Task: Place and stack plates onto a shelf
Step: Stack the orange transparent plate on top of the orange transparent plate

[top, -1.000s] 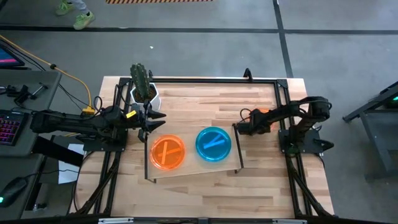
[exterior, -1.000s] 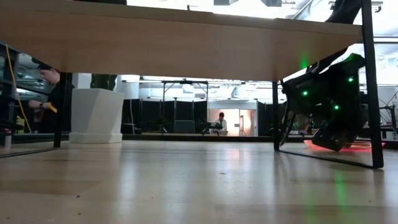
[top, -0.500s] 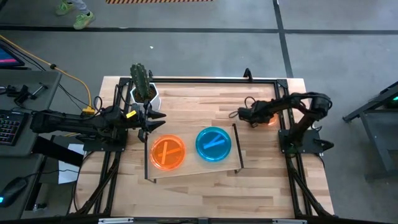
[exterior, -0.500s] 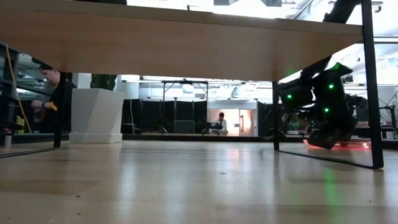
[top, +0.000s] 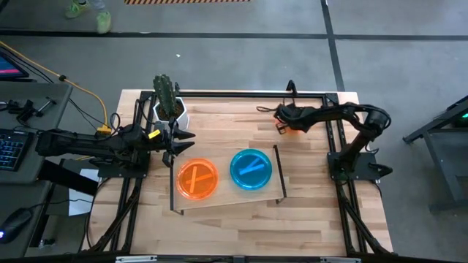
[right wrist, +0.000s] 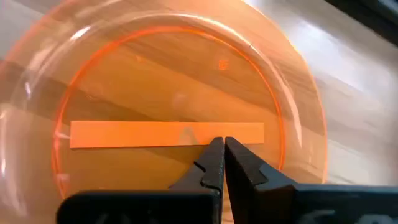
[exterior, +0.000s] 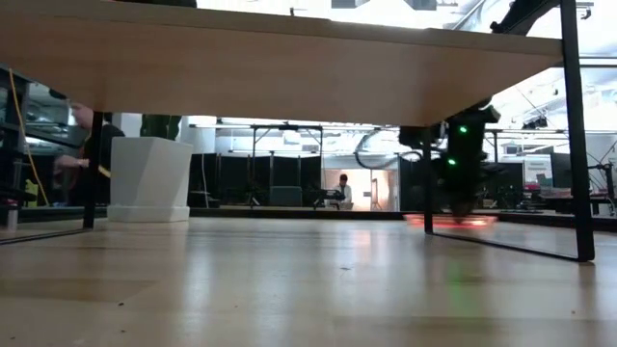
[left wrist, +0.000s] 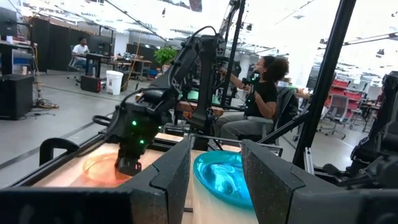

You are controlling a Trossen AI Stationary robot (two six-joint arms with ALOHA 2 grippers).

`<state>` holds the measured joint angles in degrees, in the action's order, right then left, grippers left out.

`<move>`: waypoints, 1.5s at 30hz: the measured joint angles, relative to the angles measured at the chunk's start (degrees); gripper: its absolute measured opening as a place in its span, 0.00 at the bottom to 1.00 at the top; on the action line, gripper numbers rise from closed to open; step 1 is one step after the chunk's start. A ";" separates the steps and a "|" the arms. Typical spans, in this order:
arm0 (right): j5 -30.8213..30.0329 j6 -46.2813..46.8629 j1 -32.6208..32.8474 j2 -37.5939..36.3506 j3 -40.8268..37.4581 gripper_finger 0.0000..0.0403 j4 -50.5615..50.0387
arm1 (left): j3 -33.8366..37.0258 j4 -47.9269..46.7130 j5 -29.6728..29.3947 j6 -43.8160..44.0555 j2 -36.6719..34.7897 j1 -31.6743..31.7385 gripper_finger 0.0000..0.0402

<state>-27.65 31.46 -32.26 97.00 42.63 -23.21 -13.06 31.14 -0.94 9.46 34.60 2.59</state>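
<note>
**High view.** The shelf [top: 224,193], a flat pale-wood board with a thin black rail at each short end, carries two stacks of translucent round plates side by side: two orange plates [top: 197,178] and two teal plates [top: 251,169]. The right gripper [top: 280,115] has swung from just beside the shelf's right rail to a spot well beyond the shelf's far right corner. An orange glow beneath it marks a loose plate [top: 287,127], off the shelf on the tabletop [top: 234,120]. This plate is judged the next to be placed; stacking has begun. The left gripper [top: 186,142] waits at the shelf's far left corner, unmoved, near the cactus pot [top: 170,111].

**Low view.** Seen from under the shelf's board, the right gripper [exterior: 461,198] stands over the loose plate [exterior: 451,220], which lies flat on the glossy wood behind the shelf's right rail. The faceted white pot [exterior: 149,178] sits past the shelf's left end.

**Left wrist view.** The left gripper [left wrist: 216,149] has its matte dark fingers [left wrist: 168,180] apart; the glossy teal stack [left wrist: 217,177] shows between them.

**Right wrist view.** The right gripper [right wrist: 219,146] has its fingers pressed together, tips over the loose plate's [right wrist: 168,81] smooth raised-rim disc. They point at a flat orange strip [right wrist: 124,134] across its centre and grasp nothing.
</note>
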 joint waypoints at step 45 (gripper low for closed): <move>-0.58 21.15 1.08 -56.75 -38.05 0.24 23.73 | 0.02 -0.83 -2.79 0.91 -0.01 0.00 0.34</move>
<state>-28.23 52.62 -31.18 40.25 4.58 0.52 -13.04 30.30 -3.73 10.37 34.59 2.59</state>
